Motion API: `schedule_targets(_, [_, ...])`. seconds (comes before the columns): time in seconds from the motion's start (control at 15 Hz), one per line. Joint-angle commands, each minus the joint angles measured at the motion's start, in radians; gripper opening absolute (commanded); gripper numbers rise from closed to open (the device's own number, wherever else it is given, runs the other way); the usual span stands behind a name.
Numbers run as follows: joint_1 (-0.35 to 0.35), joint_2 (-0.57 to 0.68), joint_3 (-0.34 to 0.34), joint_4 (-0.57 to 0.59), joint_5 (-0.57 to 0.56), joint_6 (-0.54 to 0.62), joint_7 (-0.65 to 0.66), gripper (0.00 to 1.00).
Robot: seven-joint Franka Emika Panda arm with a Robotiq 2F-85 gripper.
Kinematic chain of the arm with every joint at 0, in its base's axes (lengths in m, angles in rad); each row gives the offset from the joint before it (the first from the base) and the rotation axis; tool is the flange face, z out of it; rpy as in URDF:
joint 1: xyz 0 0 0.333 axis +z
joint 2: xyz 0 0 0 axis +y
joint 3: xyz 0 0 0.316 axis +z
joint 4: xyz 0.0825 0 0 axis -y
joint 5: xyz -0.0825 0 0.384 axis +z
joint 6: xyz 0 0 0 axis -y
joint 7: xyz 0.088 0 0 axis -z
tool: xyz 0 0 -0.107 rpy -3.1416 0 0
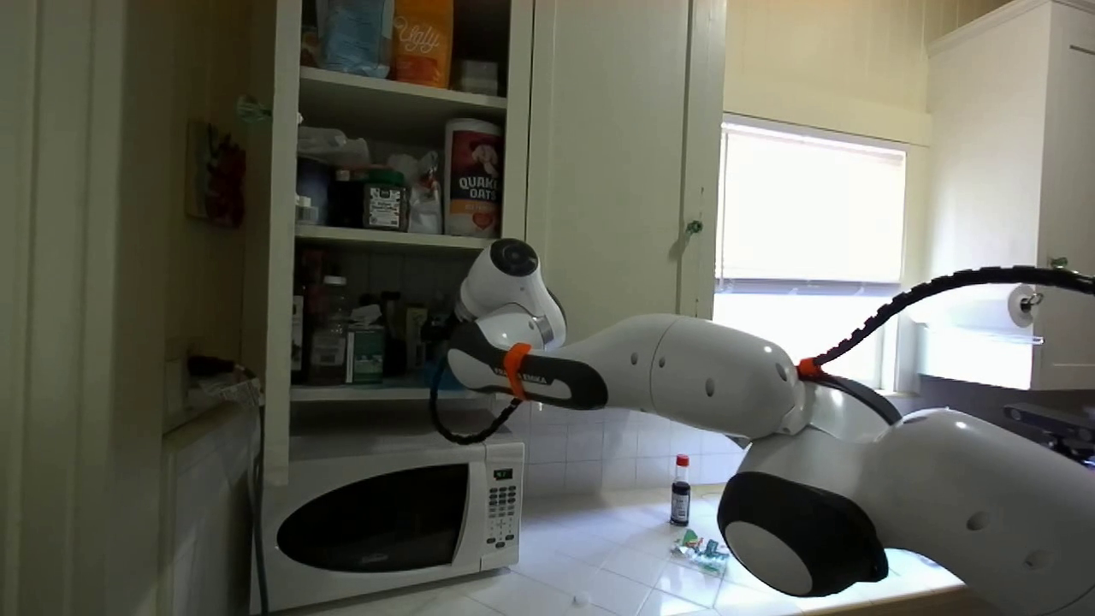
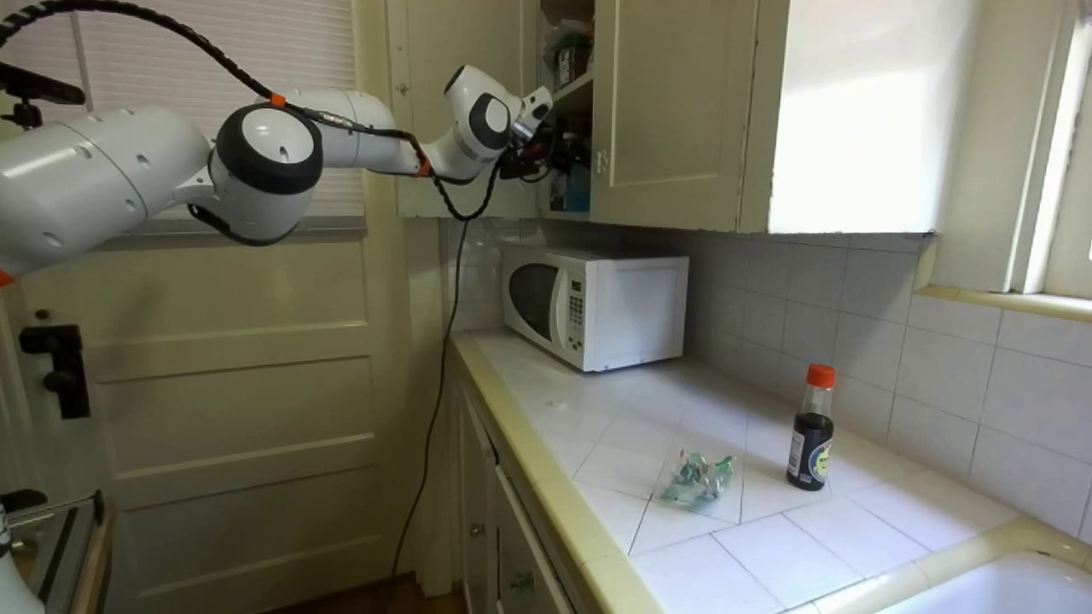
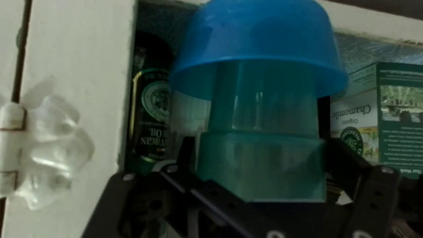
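Inside the cabinet's lower shelf stands a translucent teal container (image 3: 264,165) with a wide, flared blue part (image 3: 261,36); the wrist view is upside down. My gripper (image 3: 259,150) has its black fingers on either side of the teal part. A thin gap shows along the left finger, while the right one lies against or very near the edge, so the jaws look open around it. In an exterior view the blue part (image 2: 577,188) shows below the gripper; the fingers are hard to make out there. A dark olive oil bottle (image 3: 152,109) and a chamomile tea box (image 3: 353,109) flank the container.
The cabinet's side frame (image 3: 76,82) rises close beside the gripper. A shelf (image 1: 402,233) with a Quaker Oats canister (image 1: 474,180) runs above the wrist. Below sit a white microwave (image 1: 393,530), a red-capped sauce bottle (image 2: 810,443) and a crumpled plastic bag (image 2: 699,482) on the counter.
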Motion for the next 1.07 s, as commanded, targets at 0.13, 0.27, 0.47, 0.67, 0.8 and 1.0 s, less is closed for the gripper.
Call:
schedule_targets(0.13, [-0.027,0.029,0.09,0.178,-0.138,-0.209,0.1,1.0])
schedule_targets(0.27, [0.021,-0.042,0.145,0.073,-0.214,-0.221,0.117,1.0])
schedule_targets(0.47, [0.04,-0.06,0.175,0.074,-0.292,-0.273,0.173,1.0])
schedule_targets(0.67, [0.049,-0.071,0.171,0.074,-0.362,-0.323,0.255,1.0])
schedule_targets(0.8, [0.044,-0.073,0.18,0.074,-0.387,-0.341,0.29,1.0])
schedule_targets(1.0, [0.008,-0.065,0.204,0.074,-0.387,-0.374,0.326,1.0])
